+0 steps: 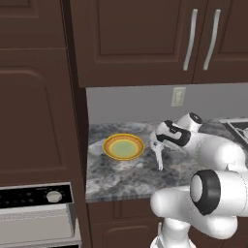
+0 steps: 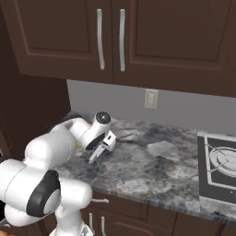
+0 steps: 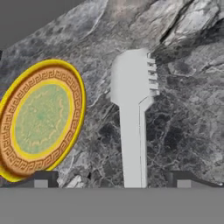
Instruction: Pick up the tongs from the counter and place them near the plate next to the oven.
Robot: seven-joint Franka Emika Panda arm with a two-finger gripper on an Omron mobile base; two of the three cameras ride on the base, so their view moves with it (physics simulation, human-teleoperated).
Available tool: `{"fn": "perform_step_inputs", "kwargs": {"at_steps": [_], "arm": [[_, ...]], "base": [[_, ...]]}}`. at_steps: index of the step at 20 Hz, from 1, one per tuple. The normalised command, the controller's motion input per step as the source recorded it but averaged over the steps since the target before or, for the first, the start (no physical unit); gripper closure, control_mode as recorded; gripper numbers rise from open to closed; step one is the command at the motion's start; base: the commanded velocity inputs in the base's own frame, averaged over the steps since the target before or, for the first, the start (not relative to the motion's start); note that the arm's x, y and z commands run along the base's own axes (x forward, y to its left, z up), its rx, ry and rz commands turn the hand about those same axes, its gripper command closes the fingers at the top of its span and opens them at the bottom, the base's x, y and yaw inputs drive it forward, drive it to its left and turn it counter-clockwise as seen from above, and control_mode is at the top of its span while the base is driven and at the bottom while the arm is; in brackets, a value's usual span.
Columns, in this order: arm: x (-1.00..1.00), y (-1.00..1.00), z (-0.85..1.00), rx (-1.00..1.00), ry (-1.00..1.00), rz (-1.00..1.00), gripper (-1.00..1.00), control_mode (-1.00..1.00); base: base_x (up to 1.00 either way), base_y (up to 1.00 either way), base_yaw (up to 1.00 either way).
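1. Gripper (image 3: 112, 181) open, fingertips (image 3: 41, 179) spread wide to either side of the tongs (image 3: 131, 113), nothing clamped.
2. Tongs between the open fingers in the hand view, scalloped tips pointing away from the hand; in the left base view by the open gripper, lower tips at or close to the counter. Whether resting on the stone or just above it, hard to tell.
3. Tongs just beside the plate (image 3: 39, 120), apart from its rim, on the side away from the oven (image 1: 34, 213). Plate (image 1: 123, 147) near the left end of the counter, next to the tall cabinet above the oven.
4. Judged step: release. Placement looks about right, close to the plate without overlapping it.
5. To finish well: lift straight up along the line of the hand, fingers kept wide, so neither tip drags the tongs sideways.
6. Avoid swinging toward the plate while low; a nudge could push the slim tongs under the rim or shift the dish.
7. Risk: tongs may slide on smooth stone, so clear slowly before pulling the arm back.
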Motion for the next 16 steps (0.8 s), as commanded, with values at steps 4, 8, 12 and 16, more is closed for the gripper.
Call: {"fn": "perform_step_inputs", "kwargs": {"at_steps": [4,8,12,16], "arm": [[-0.36,0.00,0.60,0.05,-0.07,0.00,-1.00,-1.00],[-0.40,0.00,0.66,0.03,-0.07,0.00,-1.00,-1.00],[-0.40,0.00,0.63,0.01,-0.13,0.00,-1.00,-1.00],[-0.40,0.00,0.61,0.00,-0.19,0.00,-1.00,-1.00]], "base": [[0.00,0.00,0.00],[0.00,0.00,0.00],[0.00,0.00,0.00],[0.00,0.00,0.00]]}}
